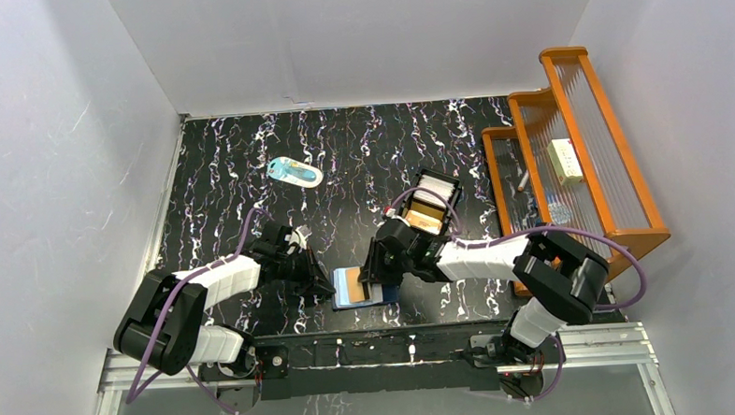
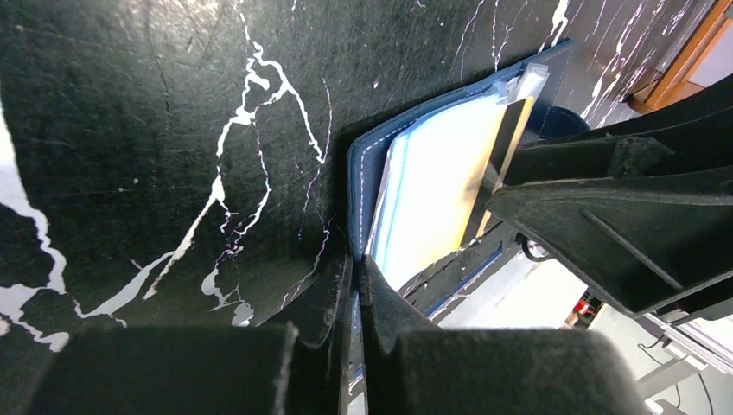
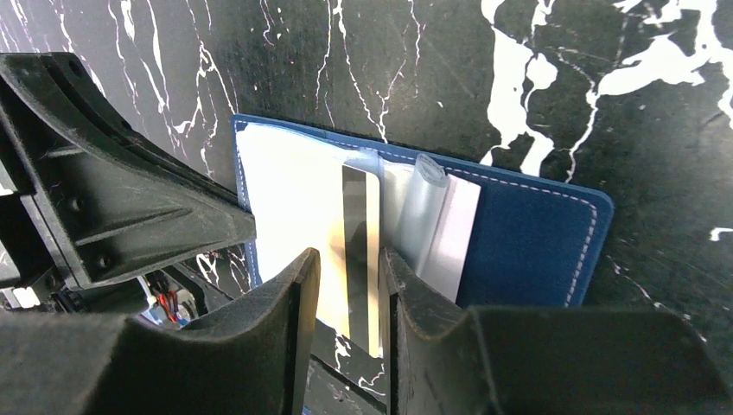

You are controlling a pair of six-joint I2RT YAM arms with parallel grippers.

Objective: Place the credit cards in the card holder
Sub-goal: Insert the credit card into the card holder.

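The navy card holder [image 1: 379, 298] lies open near the table's front edge, pale inside with clear pockets. It also shows in the left wrist view [image 2: 358, 181] and the right wrist view [image 3: 527, 251]. My left gripper [image 1: 324, 286] [image 2: 354, 270] is shut on its left edge. A golden-tan credit card [image 1: 351, 282] [image 3: 372, 251] [image 2: 500, 156] stands tilted over the holder's middle pockets. My right gripper [image 1: 376, 274] [image 3: 349, 257] straddles it, jaws apart, the card against the right finger. More credit cards, white [image 1: 438, 188] and tan [image 1: 426, 219], sit in the black box tray.
The black box tray [image 1: 454, 206] stands behind the right gripper. A pale-blue-and-white oval item [image 1: 295, 172] lies at the back left. An orange wooden rack [image 1: 567, 152] fills the right side. White walls enclose the table.
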